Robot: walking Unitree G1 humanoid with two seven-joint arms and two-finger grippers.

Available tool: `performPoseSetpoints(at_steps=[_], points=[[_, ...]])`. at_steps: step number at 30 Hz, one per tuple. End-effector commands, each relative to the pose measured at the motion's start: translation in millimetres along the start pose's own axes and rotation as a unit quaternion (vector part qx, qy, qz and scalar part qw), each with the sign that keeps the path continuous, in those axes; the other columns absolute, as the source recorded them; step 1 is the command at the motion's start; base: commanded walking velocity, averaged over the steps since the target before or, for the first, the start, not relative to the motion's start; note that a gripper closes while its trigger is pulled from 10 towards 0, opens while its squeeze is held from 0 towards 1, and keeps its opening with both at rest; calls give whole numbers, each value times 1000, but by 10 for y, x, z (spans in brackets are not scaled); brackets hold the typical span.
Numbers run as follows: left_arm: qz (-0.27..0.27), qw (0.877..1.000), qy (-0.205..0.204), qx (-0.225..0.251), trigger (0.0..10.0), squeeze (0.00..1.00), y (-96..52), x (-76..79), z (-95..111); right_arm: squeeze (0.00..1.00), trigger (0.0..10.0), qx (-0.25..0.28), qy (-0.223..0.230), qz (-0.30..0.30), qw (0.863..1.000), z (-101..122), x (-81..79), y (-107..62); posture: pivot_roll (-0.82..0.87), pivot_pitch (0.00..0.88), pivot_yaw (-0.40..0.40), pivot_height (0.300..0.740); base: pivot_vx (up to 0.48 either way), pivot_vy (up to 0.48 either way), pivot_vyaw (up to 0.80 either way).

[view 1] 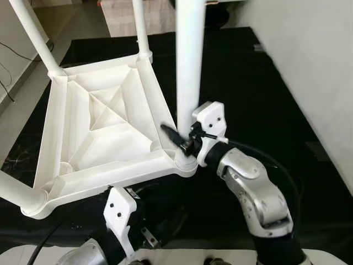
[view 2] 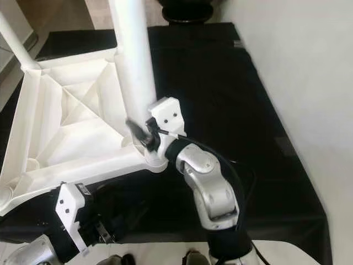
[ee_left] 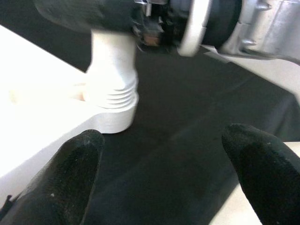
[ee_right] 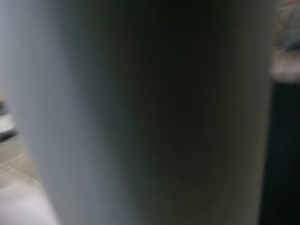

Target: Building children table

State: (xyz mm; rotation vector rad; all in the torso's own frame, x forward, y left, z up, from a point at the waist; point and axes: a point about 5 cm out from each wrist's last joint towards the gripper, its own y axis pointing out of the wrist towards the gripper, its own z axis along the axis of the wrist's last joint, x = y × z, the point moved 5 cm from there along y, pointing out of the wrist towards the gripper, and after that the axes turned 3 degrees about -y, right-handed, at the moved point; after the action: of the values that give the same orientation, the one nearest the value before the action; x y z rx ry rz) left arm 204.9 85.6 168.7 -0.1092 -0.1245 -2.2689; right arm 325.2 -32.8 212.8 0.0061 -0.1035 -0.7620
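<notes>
A white plastic children's table (view 1: 105, 121) lies upside down on a black cloth, with its legs pointing up. My right gripper (view 1: 179, 135) is shut on the near right leg (view 1: 189, 66), just above that leg's ribbed socket (ee_left: 112, 93). One of its black fingers (view 1: 170, 132) crosses in front of the leg. The right wrist view has the leg (ee_right: 150, 112) pressed close against the camera. My left gripper (ee_left: 164, 164) is open and low, in front of the table's near edge. It faces that same corner, with only cloth between its fingers (ee_left: 61, 178).
Three more legs stand up at the far left (view 1: 33, 33), far middle (view 1: 140, 27) and near left (view 1: 14, 193). The black cloth (view 1: 259, 88) spreads to the right. A white wall (view 1: 314, 66) rises on the right, and pale floor (view 1: 11, 127) with a thin cable is on the left.
</notes>
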Motion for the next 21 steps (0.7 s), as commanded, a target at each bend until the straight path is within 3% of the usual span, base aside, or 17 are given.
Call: performPoseSetpoints(at_steps=[1,5,6,11,16,17,18,19,20,21], points=[[41,999,15,1,10000,0,-37,-103,-11,1000,10000,36,12,83,996,173,-171,31,27,174,8,740,0,0,0],[79,996,33,1,10000,0,-76,-179,4,996,10000,47,-16,149,988,260,-171,6,41,171,4,740,0,0,0],[89,995,35,0,10000,0,-99,-193,-3,0,10000,42,-35,173,983,252,-131,8,44,167,2,740,0,0,0],[109,994,26,-11,10000,0,-190,-125,-84,0,10000,12,-87,273,958,178,-51,-32,56,160,0,740,0,0,0],[132,990,42,-9,10000,0,-209,-130,-84,0,10000,5,-92,299,950,208,47,20,63,156,-1,740,0,0,0],[134,990,44,-8,10000,0,-208,-121,-85,0,8196,10,-86,301,950,240,70,37,62,154,-1,740,0,0,0],[134,990,45,-8,10000,0,-206,-114,-86,0,8196,15,-81,301,950,262,83,46,62,154,-1,740,0,0,0],[135,990,46,-7,10000,0,-202,-113,-84,0,6235,19,-75,302,950,277,93,49,61,154,-3,740,0,0,0],[135,990,46,-7,10000,0,-202,-113,-84,0,6235,19,-75,302,950,277,93,49,61,154,-3,740,0,0,0],[136,990,47,-6,10000,0,-199,-113,-84,0,1373,23,-65,305,950,288,103,47,61,154,-3,740,0,0,0]])
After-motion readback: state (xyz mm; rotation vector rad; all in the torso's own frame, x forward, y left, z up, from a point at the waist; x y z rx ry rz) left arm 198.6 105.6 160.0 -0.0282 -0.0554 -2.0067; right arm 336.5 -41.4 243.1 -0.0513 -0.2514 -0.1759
